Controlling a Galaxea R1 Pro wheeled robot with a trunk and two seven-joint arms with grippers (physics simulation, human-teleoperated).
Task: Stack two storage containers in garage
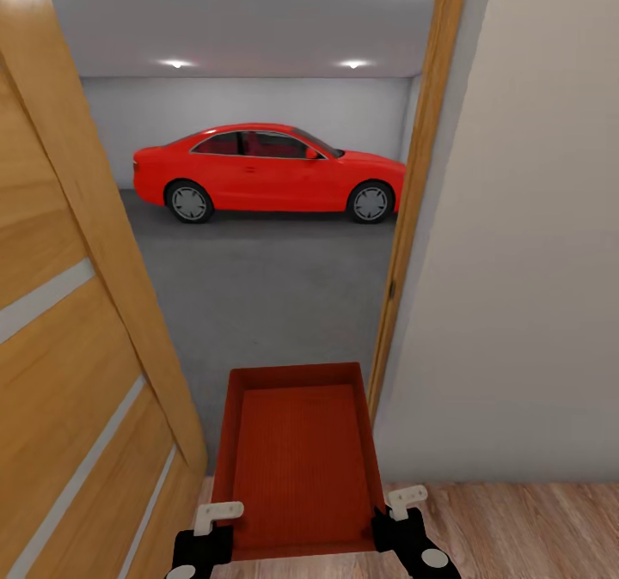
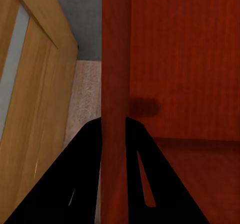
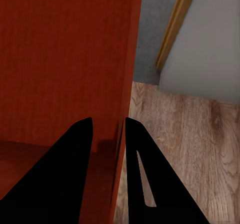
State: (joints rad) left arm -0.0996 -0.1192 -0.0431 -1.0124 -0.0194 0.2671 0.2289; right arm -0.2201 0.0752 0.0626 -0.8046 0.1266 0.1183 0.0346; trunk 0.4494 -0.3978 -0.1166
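**A:** Between the open wood-panelled door [image 1: 77, 330] and the wooden door frame [image 1: 421, 184], from the head camera, you are carrying the orange-red open-topped storage bin [image 1: 297, 459] level in front of you, its far end just over the threshold. Beyond lies the dark grey concrete garage floor [image 1: 258, 295], and well beyond that a glossy red car [image 1: 266, 175]. Your left gripper [image 1: 215, 515] grips the near-left rim, your right gripper [image 1: 402, 503] the near-right.

**B:** Are both grips sound?

**A:** Look at the left wrist camera: the left gripper [image 2: 114, 134] has one black finger [image 2: 82, 174] outside the bin's thin wall [image 2: 115, 74] and one inside, pinching it. The door panel [image 2: 35, 109] stands near that side, so I judge your margin there to be slim.

**B:** And the other side?

**A:** From the right wrist camera, the right gripper [image 3: 109, 134] likewise straddles and pinches the bin's wall [image 3: 125, 59]. You can see light wood-plank flooring [image 3: 175, 149] below, and the frame and grey wall [image 3: 210, 44] ahead.

**B:** So how should you drive it through?

**A:** Go straight and slowly, keeping the bin centred in the opening. Hold both arms at one height so the thin walls don't twist out of the pinch, and stop well short of the car before lowering.
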